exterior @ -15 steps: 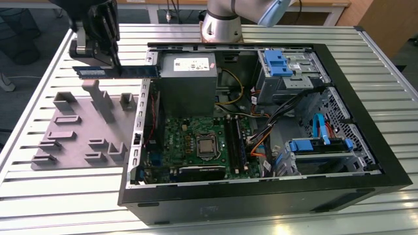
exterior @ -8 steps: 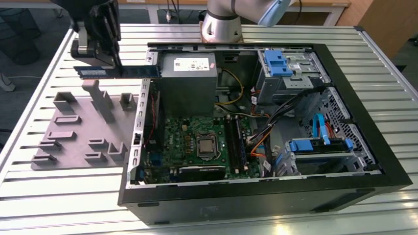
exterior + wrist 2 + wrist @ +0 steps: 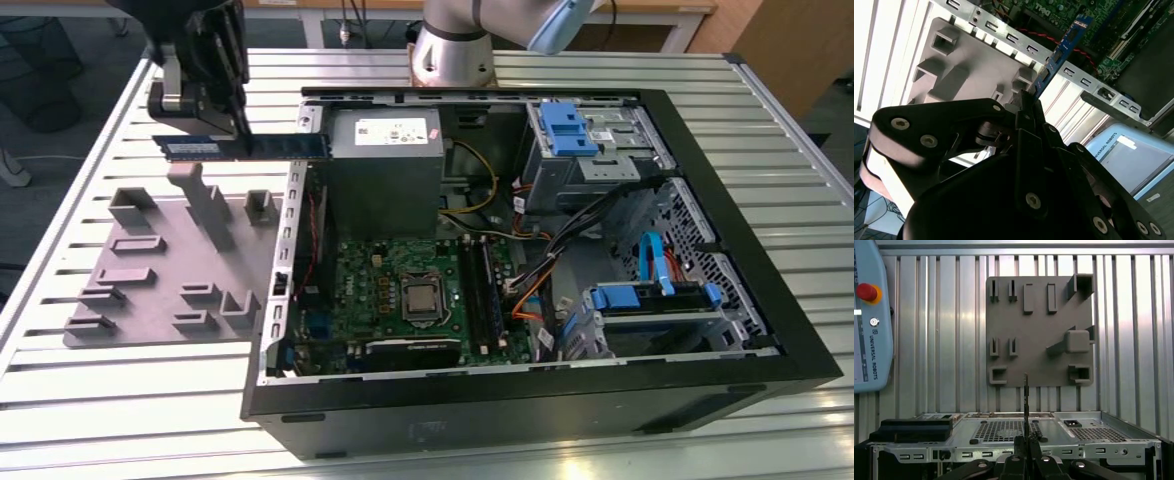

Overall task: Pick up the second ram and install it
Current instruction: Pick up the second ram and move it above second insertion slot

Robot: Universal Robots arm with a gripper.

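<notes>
Fingers (image 3: 1029,125) of the gripper (image 3: 238,135) are pinched on the ram (image 3: 287,146), as far as I can see from here. On the slatted table (image 3: 120,420) sits the open case (image 3: 534,420), with a grey fixture (image 3: 160,270) beside it at the exterior view's left. I see the ram held level in the air above the fixture and the case's wall, one end near the power supply (image 3: 387,170).

The gripper (image 3: 1026,442) holds the second ram (image 3: 1026,395), seen edge-on, close to the perforated computer case (image 3: 1094,432). Beyond it, a grey holder plate (image 3: 1039,335) lies on the ribbed worktop (image 3: 944,340), with a teach pendant (image 3: 871,325) well apart.
</notes>
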